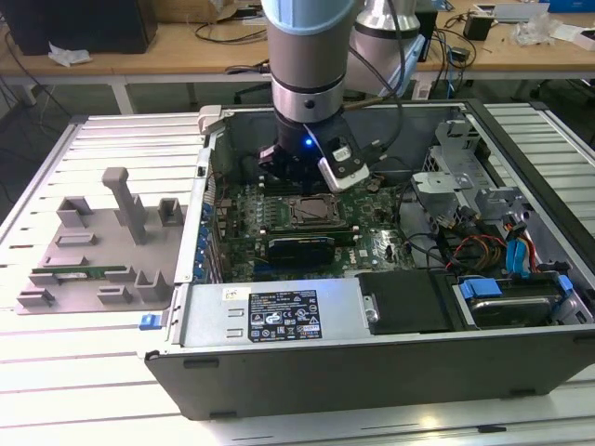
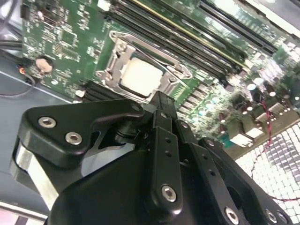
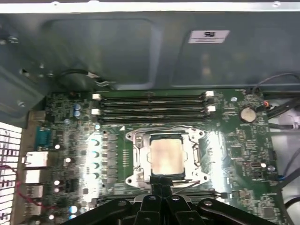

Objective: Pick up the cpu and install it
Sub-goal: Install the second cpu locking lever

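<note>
The cpu (image 1: 311,211) lies flat in its metal-framed socket on the green motherboard (image 1: 244,218) inside the open computer case. Both wrist views show its pale silver top (image 2: 139,77) (image 3: 166,157), with the socket frame around it. My gripper (image 2: 159,99) (image 3: 161,187) hangs a little above the board beside the socket's edge. Its black fingers are shut together with nothing between them, and they are apart from the cpu. In the exterior view the arm's wrist (image 1: 307,130) stands over the back of the case.
A grey holder tray (image 1: 93,242) on the table at the exterior view's left carries a long green memory stick (image 1: 79,274). In the case are a black card (image 1: 299,246), a metal power supply (image 1: 270,316), cables (image 1: 483,246) and drive bays. Memory slots (image 3: 154,105) run beside the socket.
</note>
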`<state>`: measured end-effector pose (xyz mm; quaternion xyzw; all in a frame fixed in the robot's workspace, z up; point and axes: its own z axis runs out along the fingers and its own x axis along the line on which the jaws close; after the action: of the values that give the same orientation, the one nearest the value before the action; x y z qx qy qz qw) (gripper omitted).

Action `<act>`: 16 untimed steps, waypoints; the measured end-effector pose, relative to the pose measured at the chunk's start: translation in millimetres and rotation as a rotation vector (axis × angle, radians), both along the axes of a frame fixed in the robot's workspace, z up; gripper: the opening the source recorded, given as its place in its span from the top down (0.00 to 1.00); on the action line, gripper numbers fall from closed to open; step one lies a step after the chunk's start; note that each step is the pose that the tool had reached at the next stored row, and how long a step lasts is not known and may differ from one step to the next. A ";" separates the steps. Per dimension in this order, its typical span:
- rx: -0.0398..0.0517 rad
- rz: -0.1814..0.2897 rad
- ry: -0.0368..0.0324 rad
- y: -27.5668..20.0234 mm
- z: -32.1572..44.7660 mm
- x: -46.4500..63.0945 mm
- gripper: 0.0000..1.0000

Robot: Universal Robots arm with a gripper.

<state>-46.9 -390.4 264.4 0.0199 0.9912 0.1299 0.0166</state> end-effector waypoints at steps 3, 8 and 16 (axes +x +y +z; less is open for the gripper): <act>-0.0001 -0.002 0.0000 -2.4 -2.4 2.4 0.89; -0.0003 -0.010 0.0001 -8.1 -8.3 3.0 0.89; -0.0081 -0.010 0.0000 -8.1 -24.5 1.7 0.89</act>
<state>-45.2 -398.5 239.9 0.0248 0.9916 0.1259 0.0173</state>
